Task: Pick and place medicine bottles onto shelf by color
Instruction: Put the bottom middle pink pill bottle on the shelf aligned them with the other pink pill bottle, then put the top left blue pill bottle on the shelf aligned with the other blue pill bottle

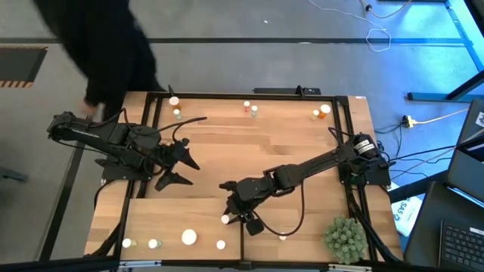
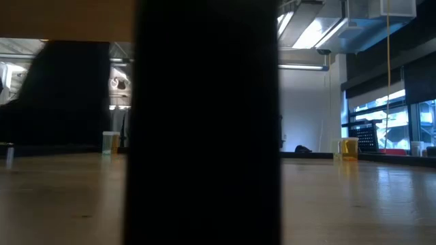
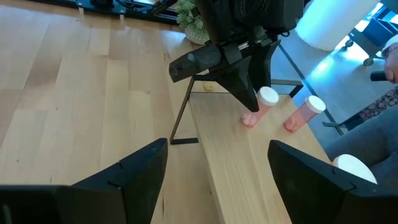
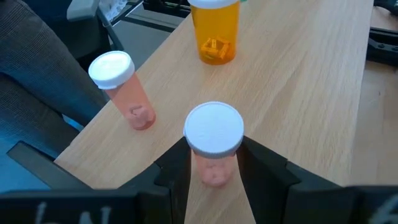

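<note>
Far left, top of the high view: a person [image 1: 106, 45] in dark clothes is on the floor beyond the surface [image 1: 227, 151] edge.

Left hand [image 1: 178, 168] sits left of centre, fingers spread wide, nothing between them. Its wrist view shows both fingers [image 3: 130, 177] apart over bare wood, aimed at the shelf.

Bottom left edge of the high view: four bottles in a row on the shelf [image 1: 181, 227], two small greenish ones [image 1: 127, 243], a wide white cap [image 1: 188, 237], another white cap [image 1: 221, 245].

Back edge, left to right: a bottle pair [image 1: 175, 106], a second pair at top centre [image 1: 249, 110], an orange pair at upper right [image 1: 321, 112].

Right hand [image 1: 240, 219] is low centre, right at the dark divider [image 1: 242, 242], clamped on a pink bottle [image 4: 213, 146] with a white cap. Right wrist view: both fingers press the bottle's sides and it stands upright on the shelf. A second pink bottle [image 4: 121, 90] stands near it, tilted in frame, not touching. An orange bottle [image 4: 215, 31] stands farther off on the same board.

Left wrist view shows the same two pink bottles side by side, held one [image 3: 260, 107] under the right hand, free one [image 3: 303, 114] just beside it.

Low view is mostly blocked by a dark upright; a greenish bottle [image 2: 109, 142] left and an orange one [image 2: 349, 148] right stand far back.

Green plant ball [image 1: 346, 240] sits at lower right.
</note>
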